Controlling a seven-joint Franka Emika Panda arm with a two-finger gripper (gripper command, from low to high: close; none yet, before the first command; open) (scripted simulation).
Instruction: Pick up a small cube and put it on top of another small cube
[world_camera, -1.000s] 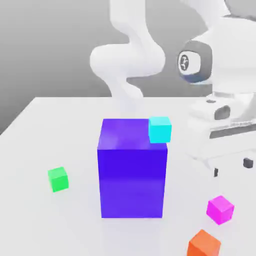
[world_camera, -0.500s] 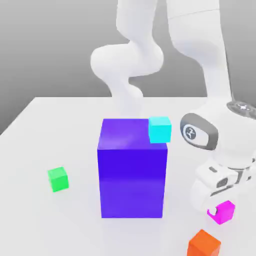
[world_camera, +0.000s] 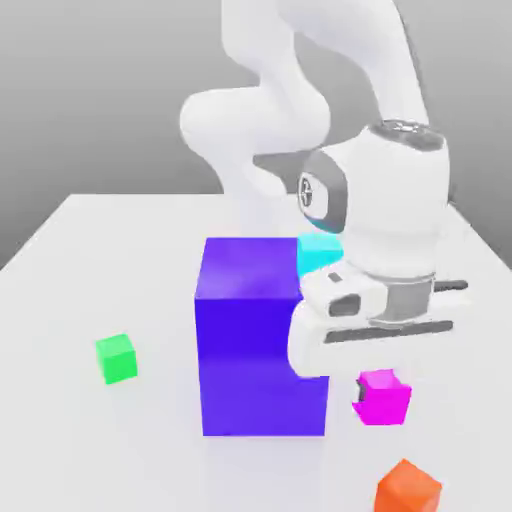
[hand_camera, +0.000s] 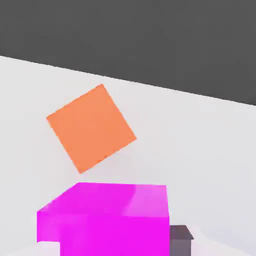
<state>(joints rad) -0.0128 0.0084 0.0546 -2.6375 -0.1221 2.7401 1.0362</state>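
Lifted off the worktop (world_camera: 120, 250), the magenta cube (world_camera: 384, 396) was pinched in the jaws, with the green cube (world_camera: 116, 358) well apart.

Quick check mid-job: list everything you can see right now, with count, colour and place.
small glossy magenta cube: one, magenta-pink, held in the tool, right of the block in the exterior view
big purple block: one, purple, table centre
small cyan cube: one, cyan, by the block's upper right corner
small green cube: one, green, on the table, left of the block
small orange cube: one, orange, near edge
white table: one, white
tool: one, shut on the magenta cube
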